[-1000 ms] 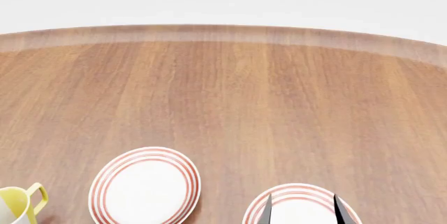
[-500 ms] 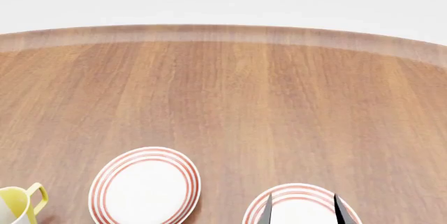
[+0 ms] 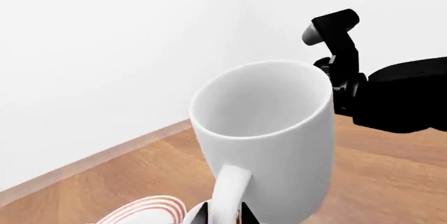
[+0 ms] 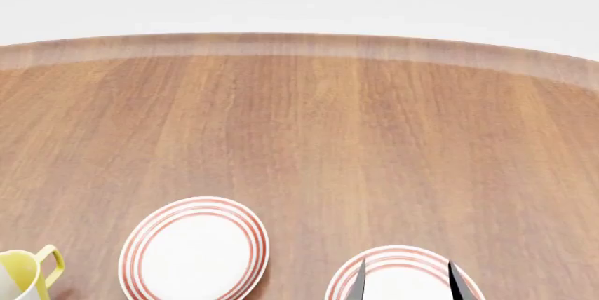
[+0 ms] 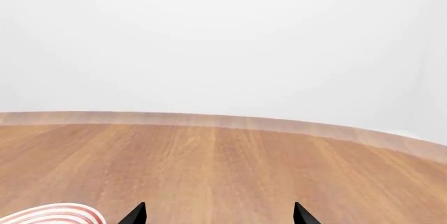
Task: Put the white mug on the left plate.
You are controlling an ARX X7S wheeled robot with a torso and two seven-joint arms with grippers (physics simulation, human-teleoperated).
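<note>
The white mug (image 3: pixel 269 135) fills the left wrist view, held off the table with its mouth open to the camera. My left gripper (image 3: pixel 222 215) is shut on its white loop handle (image 3: pixel 227 192). Neither shows in the head view. The left plate (image 4: pixel 193 249), white with red rings, lies near the table's front. A red-ringed plate edge (image 3: pixel 140 209) shows below the mug; I cannot tell which plate it is. My right gripper (image 4: pixel 405 282) is open and empty over the right plate (image 4: pixel 402 258); it also shows in the right wrist view (image 5: pixel 219 216).
A smaller white mug with yellow inside and handle (image 4: pixel 27 270) stands at the front left, left of the left plate. My right arm (image 3: pixel 398 98) shows beside the white mug. The round wooden table (image 4: pixel 309 125) reaches back to a white wall.
</note>
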